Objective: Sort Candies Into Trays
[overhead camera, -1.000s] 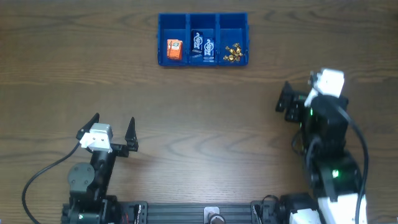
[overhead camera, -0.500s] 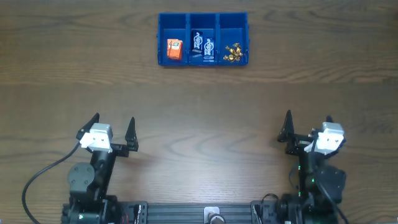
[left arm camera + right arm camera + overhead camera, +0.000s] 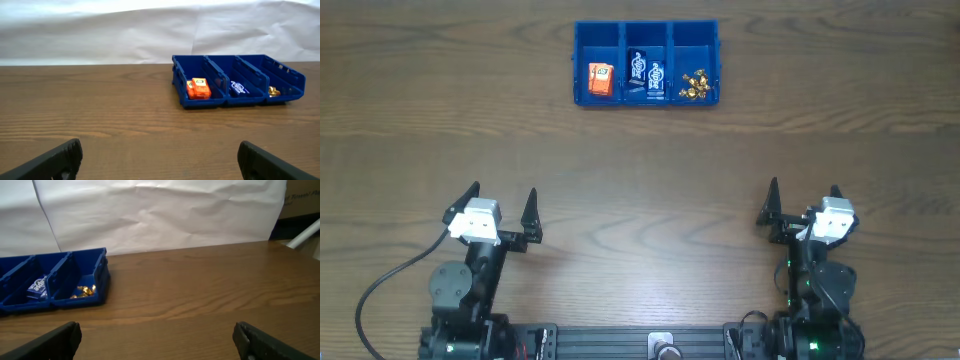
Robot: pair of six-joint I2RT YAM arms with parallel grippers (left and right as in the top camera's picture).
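A blue three-compartment tray (image 3: 646, 27) stands at the far middle of the table. Its left bin holds orange candies (image 3: 600, 79), its middle bin blue-wrapped candies (image 3: 647, 76), its right bin gold candies (image 3: 695, 86). My left gripper (image 3: 503, 207) is open near the front left, far from the tray, with nothing between its fingers. My right gripper (image 3: 802, 203) is open near the front right, also empty. The tray (image 3: 235, 82) and orange candies (image 3: 198, 88) show in the left wrist view; the tray (image 3: 55, 277) and gold candies (image 3: 83, 291) show in the right wrist view.
Bare wooden tabletop (image 3: 650, 190) stretches between the grippers and the tray. A white sheet (image 3: 150, 215) hangs behind the table's far edge. Cables (image 3: 380, 290) trail by the left arm's base.
The right arm has pulled back from a raised pose at the right to a low rest near the front right. The left arm and the tray have not moved.
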